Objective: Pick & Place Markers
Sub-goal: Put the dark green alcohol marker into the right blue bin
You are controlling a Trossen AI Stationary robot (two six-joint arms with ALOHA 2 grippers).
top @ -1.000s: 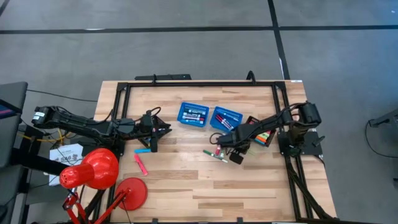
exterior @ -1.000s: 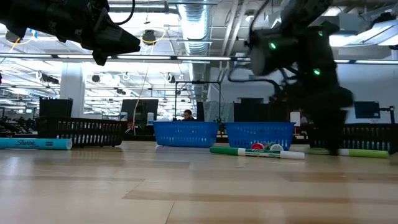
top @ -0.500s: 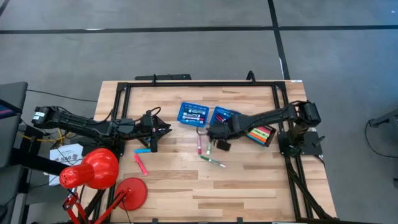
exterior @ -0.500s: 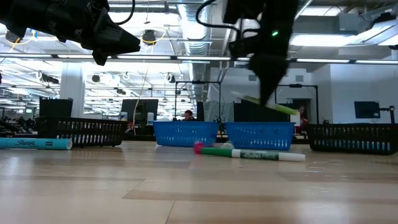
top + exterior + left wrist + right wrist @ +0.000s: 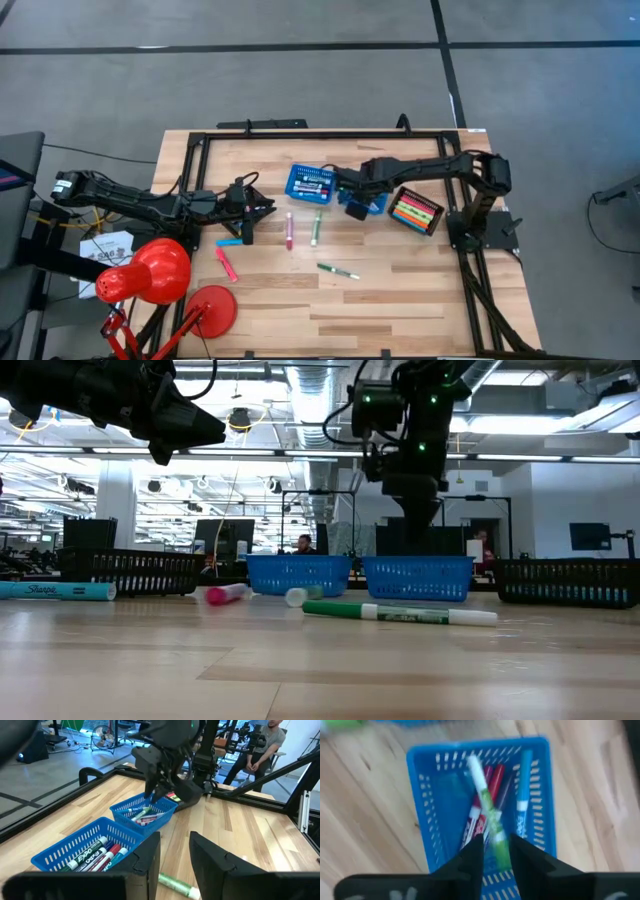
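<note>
My right gripper point(image 5: 353, 206) point(image 5: 496, 851) hangs pointing down over the right blue basket point(image 5: 370, 187). Its fingers stand apart, with a green-and-white marker point(image 5: 489, 810) between them, running down onto the red and blue markers in the basket. Loose on the table lie a pink marker point(image 5: 290, 230), a green one point(image 5: 315, 227), a green-and-white one point(image 5: 339, 270), a blue one point(image 5: 229, 242) and a pink one point(image 5: 226, 263). My left gripper point(image 5: 250, 212) point(image 5: 175, 852) waits open and empty at the left, above the table. My right gripper has the green-and-white marker's near end point(image 5: 501, 855) between its parted fingers, which point down from above and lie along it. I cannot tell whether either finger touches it. The marker's far end point(image 5: 472, 765) reaches down into the basket.
A second blue basket point(image 5: 311, 184) of markers stands left of the first. A black tray point(image 5: 416, 213) of coloured markers sits at the right. A red lamp point(image 5: 150, 275) stands at the near left. A black frame rail point(image 5: 320, 135) borders the table.
My right gripper has risen from the table with a green-and-white marker, tipped further downward and gone toward the far edge, ending over the right basket. The pink and green markers have rolled toward the table's left, and the green-and-white one has shifted toward the near edge.
</note>
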